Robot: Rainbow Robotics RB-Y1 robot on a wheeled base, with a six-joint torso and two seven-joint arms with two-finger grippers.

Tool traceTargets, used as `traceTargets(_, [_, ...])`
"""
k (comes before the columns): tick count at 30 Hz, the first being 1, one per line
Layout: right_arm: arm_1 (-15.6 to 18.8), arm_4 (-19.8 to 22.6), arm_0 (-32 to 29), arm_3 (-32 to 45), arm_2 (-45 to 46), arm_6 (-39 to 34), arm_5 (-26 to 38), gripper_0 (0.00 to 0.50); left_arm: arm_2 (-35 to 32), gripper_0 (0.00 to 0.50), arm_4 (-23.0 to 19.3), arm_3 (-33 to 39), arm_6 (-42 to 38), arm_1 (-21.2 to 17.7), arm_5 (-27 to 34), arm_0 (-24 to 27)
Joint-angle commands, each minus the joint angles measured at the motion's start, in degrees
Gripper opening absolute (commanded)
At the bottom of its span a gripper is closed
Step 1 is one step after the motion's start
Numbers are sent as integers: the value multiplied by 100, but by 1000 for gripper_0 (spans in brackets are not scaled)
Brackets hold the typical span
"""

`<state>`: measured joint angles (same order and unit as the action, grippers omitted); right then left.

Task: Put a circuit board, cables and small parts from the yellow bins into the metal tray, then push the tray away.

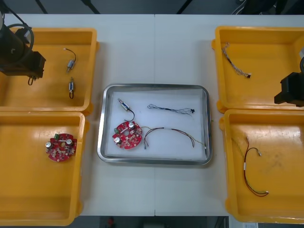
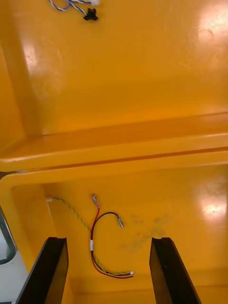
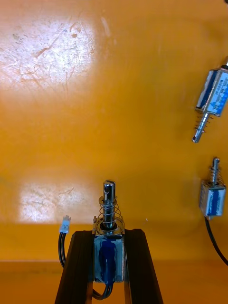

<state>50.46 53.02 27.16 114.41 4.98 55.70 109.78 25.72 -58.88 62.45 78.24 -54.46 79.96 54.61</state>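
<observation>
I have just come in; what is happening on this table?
The left hand, over the far left yellow bin, is shut on a small metal part. The right hand is open, aimed at a red and yellow cable in the near right bin. The metal tray already holds a circuit board, a second small part, a thin twisted cable and a second red and yellow cable.

**Front view:** the left arm [image 1: 16, 50], upper left, is cut off by the left edge. The right arm [image 1: 290, 89] is cropped at the right edge.

**Left wrist view:** the small metal part [image 3: 109, 247] is partly covered by the fingers of the left gripper [image 3: 108, 232]. A neighbouring black lead [image 3: 211, 237] is cropped.

**Right wrist view:** the blue and white cable [image 2: 71, 5] is cut off.
</observation>
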Motion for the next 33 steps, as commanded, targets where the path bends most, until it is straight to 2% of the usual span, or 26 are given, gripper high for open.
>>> traceTargets(1, [254, 7, -379, 152, 451, 643, -62, 500, -630, 0, -106, 321, 341, -338, 459, 296])
traceTargets(9, [254, -2, -800, 152, 733, 889, -246, 500, -692, 0, -132, 1121, -995, -373, 898, 357])
traceTargets(20, [254, -63, -1073, 152, 882, 1074, -413, 500, -692, 0, -53, 2052, -2779, 49, 1408, 349])
traceTargets(23, [254, -98, -1090, 152, 882, 1083, -413, 500, -692, 0, 140, 2246, -3192, 278, 1548, 349])
traceTargets(28, [254, -98, -1134, 152, 882, 1136, -413, 500, -692, 0, 799, 2606, -3931, 796, 1847, 349])
traceTargets(33, [254, -81, -1161, 152, 882, 1162, -413, 500, -692, 0, 1230, 2808, -4563, 1288, 2032, 349])
